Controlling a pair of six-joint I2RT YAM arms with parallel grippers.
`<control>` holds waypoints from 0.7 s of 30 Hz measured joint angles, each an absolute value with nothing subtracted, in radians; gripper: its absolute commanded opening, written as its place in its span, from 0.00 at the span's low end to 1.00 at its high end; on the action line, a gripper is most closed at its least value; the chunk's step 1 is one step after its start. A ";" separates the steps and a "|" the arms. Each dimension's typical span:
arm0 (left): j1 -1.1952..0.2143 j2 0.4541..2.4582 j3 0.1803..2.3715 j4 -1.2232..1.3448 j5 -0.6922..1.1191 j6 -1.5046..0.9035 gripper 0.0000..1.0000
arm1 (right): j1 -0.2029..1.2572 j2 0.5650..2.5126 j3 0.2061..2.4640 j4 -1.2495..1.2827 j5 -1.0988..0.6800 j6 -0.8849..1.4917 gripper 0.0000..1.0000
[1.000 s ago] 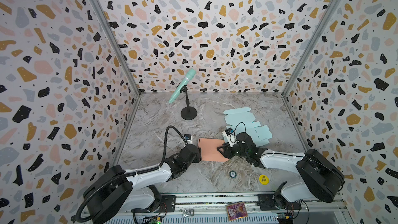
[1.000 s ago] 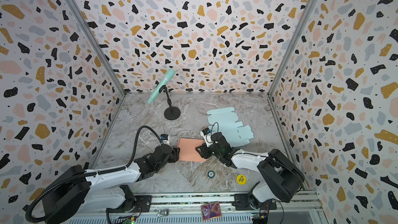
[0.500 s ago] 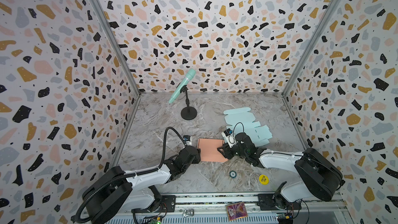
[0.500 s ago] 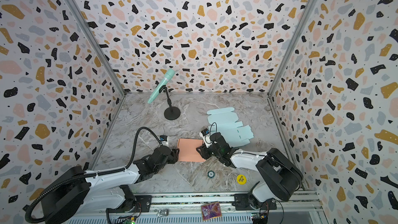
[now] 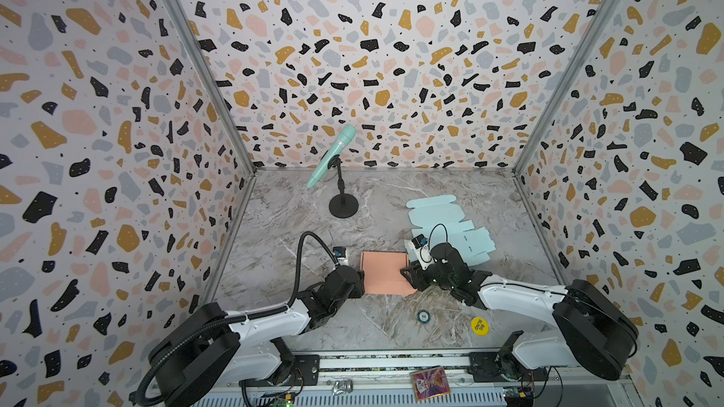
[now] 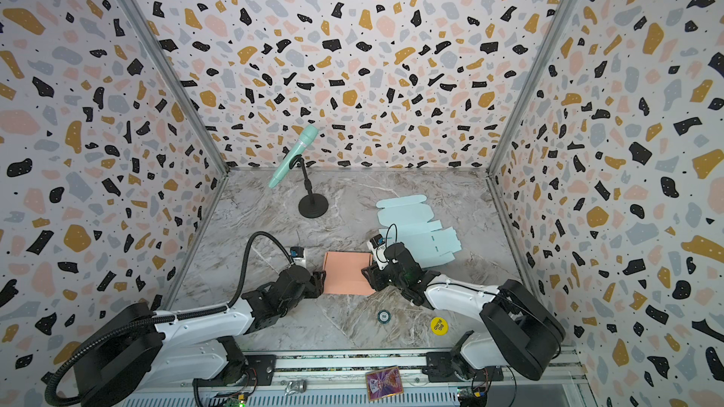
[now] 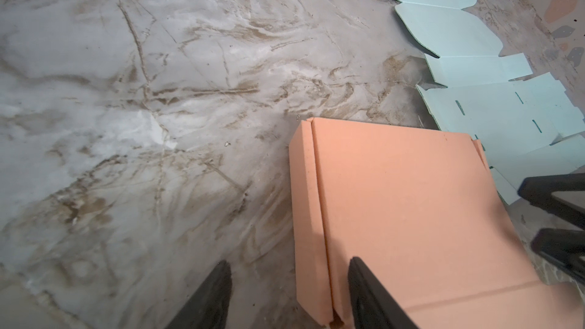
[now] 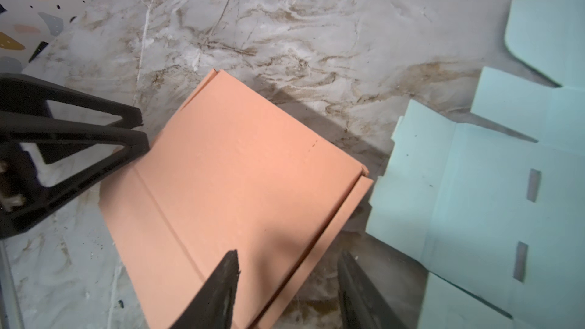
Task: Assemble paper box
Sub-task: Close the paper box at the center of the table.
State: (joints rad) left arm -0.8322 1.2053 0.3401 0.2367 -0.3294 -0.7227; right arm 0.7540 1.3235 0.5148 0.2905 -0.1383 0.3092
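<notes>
At nine o'clock of the orange box, my left gripper stands spread astride its side wall. The box sits mid-table, lid over it but front flap untucked. At three o'clock, my right gripper straddles the other wall, spread. Next I judge both should pinch and seat the flaps.

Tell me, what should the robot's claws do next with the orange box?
Probably keep both claws at its sides and work the walls and flap until it is shut. The orange box lies on the table not yet fully shut, its front flap still sticking out, and the left claw and right claw are open astride its opposite edges, gripping nothing. The flat blue cardboard sheet still waits unfolded.
</notes>
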 measured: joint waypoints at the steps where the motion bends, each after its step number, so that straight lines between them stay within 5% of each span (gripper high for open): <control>1: -0.832 1.205 0.339 0.237 -0.329 -0.723 0.60 | 0.754 1.304 0.515 0.289 -0.138 0.312 0.54; 21: -0.832 1.154 0.337 0.249 -0.284 -0.728 0.60 | 0.698 1.402 0.475 0.339 -0.295 0.389 0.50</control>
State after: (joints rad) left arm -0.8322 1.1538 0.3374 0.2489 -0.2840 -0.7284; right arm 0.6983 1.4025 0.4751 0.3393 -0.2951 0.3893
